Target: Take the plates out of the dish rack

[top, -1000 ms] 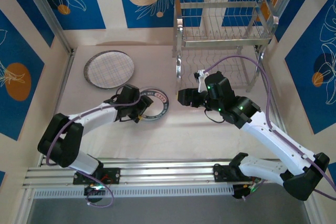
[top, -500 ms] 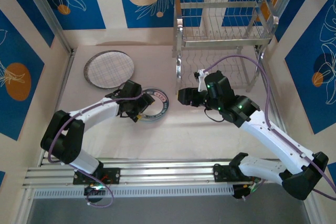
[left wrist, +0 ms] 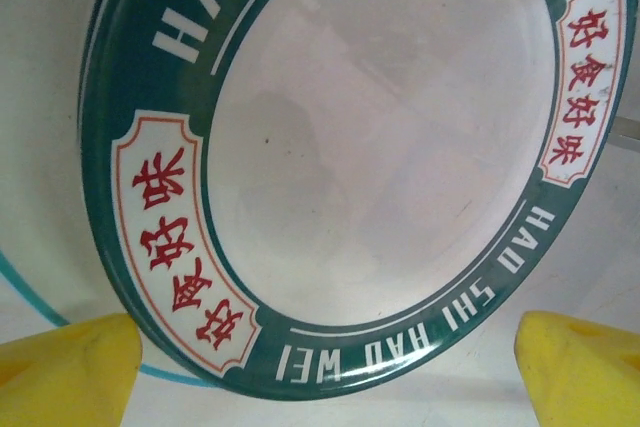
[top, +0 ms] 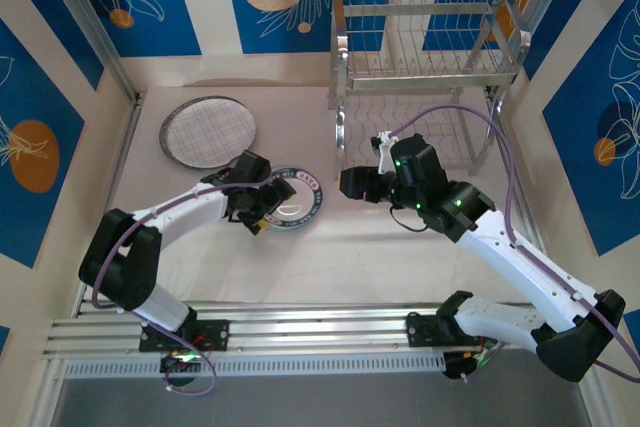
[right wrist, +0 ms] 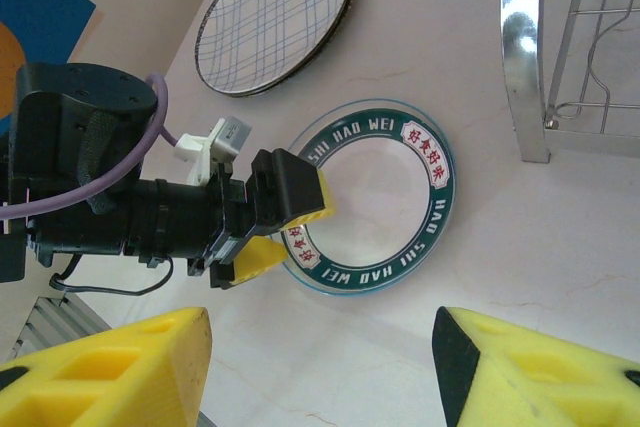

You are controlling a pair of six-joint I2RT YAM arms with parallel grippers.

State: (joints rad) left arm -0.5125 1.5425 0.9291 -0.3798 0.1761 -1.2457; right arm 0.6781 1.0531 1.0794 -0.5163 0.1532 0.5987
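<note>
While the green-rimmed plate [top: 297, 197] with white lettering is lying flat near the middle of the worktop [top: 330, 257], the left pincer [top: 265, 212] is being held spread at the plate's 8 o'clock edge. Its yellow fingertips [left wrist: 60, 372] are being kept wide apart with nothing pinched between them; whether they are touching the rim cannot be told. The grid-lined plate [top: 208, 131] is being left flat on the worktop at 10 o'clock from the green-rimmed plate, apart from it. The right pincer [top: 350, 184] is being held spread and empty above the worktop, at that plate's 3 o'clock. The dish rack [top: 430, 47] is being seen upright at the worktop's 1 o'clock.
</note>
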